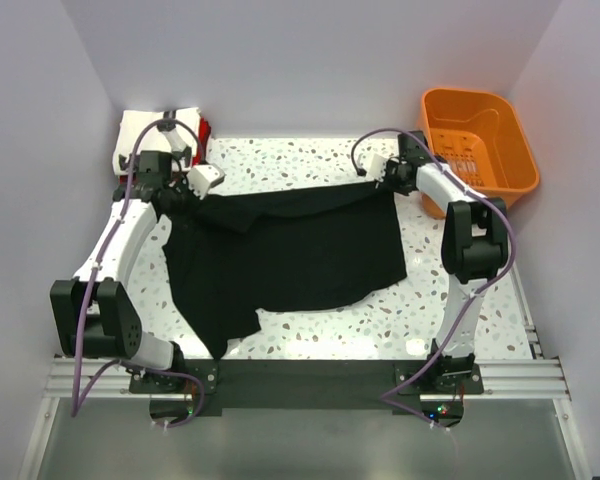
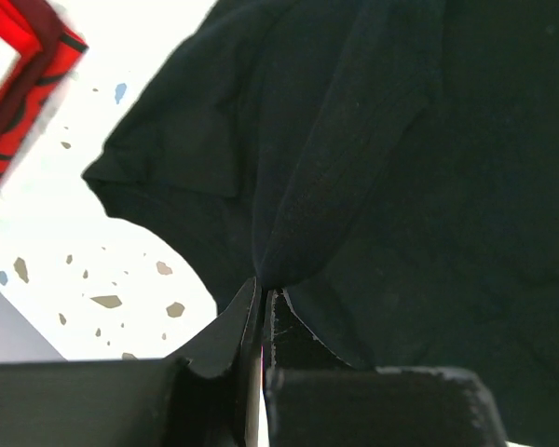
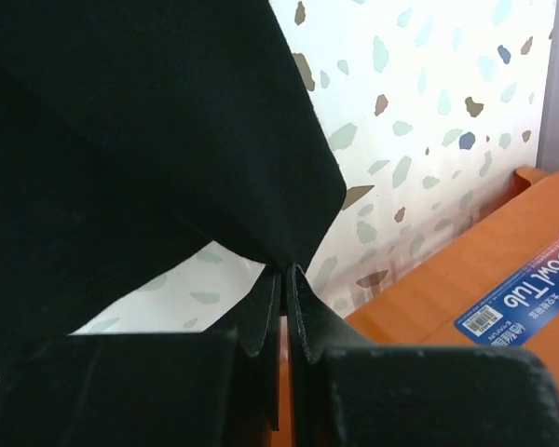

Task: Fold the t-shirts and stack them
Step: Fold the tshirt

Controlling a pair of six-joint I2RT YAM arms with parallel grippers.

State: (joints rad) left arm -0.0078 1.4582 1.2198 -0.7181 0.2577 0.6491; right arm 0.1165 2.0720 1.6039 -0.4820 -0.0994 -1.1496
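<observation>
Two far-edge spots of the black t-shirt [image 1: 290,250] sat pinched tight in my left gripper [image 2: 263,293] and right gripper [image 3: 286,272], spreading it for folding.

basket [image 1: 502,125] beside right claw [image 1: 365,176], back wall [image 1: 310,60] close

The top camera looks steeply down from above and behind the arm bases, far enough off to take in the whole desk [image 1: 380,320] up to the back wall, with the orange basket [image 1: 500,130] at far right. Each wrist camera sits just behind its own pair and looks along them at very close range: the left fingers [image 2: 225,340] face the black t-shirt [image 2: 401,186], speckled desk and a red t-shirt [image 2: 28,84], while the right fingers [image 3: 261,317] face cloth, desk and the basket's side. All three views share the black t-shirt.
</observation>
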